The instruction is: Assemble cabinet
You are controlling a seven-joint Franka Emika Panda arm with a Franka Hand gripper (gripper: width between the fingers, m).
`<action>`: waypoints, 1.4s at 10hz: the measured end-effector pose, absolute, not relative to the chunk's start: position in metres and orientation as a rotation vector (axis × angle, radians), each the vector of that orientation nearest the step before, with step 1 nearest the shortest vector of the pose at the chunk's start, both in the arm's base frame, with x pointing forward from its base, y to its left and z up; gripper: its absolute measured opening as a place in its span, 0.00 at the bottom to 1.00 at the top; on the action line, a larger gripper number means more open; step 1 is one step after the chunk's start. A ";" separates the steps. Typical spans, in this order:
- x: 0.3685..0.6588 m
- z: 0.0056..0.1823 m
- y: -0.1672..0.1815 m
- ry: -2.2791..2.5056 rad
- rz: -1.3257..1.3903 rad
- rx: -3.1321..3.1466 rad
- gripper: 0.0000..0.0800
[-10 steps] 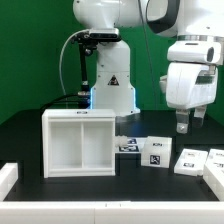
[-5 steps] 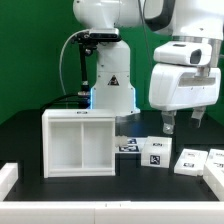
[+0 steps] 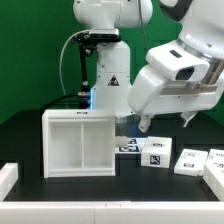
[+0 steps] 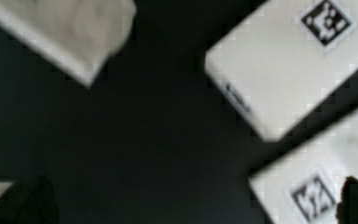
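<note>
Cabinet (image 3: 78, 145) stands upright on the black table (image 3: 22, 135), open front toward the exterior camera, one divider inside. Gripper (image 3: 165, 122) is in the air at the cabinet's 2 o'clock, tilted, claw spread wide, nothing between the fingers (image 4: 25, 200). Small tagged panels (image 3: 155, 152) lie flat at the cabinet's 3 o'clock, below the gripper. Wrist view is blurred: two panels, tags up.

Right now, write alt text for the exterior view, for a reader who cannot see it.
A white robot arm's open gripper hangs tilted above small white tagged panels on a black table. To the exterior view's left of them stands the cabinet, an open white box with a divider.
</note>
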State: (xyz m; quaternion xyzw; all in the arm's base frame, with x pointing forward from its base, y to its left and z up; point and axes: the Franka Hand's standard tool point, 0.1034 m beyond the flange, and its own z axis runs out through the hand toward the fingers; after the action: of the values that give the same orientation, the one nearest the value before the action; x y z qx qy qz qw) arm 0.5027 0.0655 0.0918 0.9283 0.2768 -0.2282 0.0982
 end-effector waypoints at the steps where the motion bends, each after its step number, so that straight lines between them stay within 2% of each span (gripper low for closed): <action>1: 0.507 0.089 0.069 0.822 -0.705 2.734 1.00; 4: 0.510 0.087 0.067 0.821 -0.686 2.741 1.00; 7: 0.515 0.087 0.022 0.613 -0.790 2.759 1.00; 11: 0.513 0.085 0.019 0.597 -0.820 2.759 1.00; 13: 0.517 0.081 -0.012 0.455 -0.949 2.747 1.00; 14: 0.517 0.080 -0.017 0.415 -1.008 2.725 1.00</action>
State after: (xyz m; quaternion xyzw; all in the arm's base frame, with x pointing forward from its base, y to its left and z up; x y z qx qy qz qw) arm 0.5171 -0.0170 0.0802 0.9235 0.1408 -0.3415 0.1033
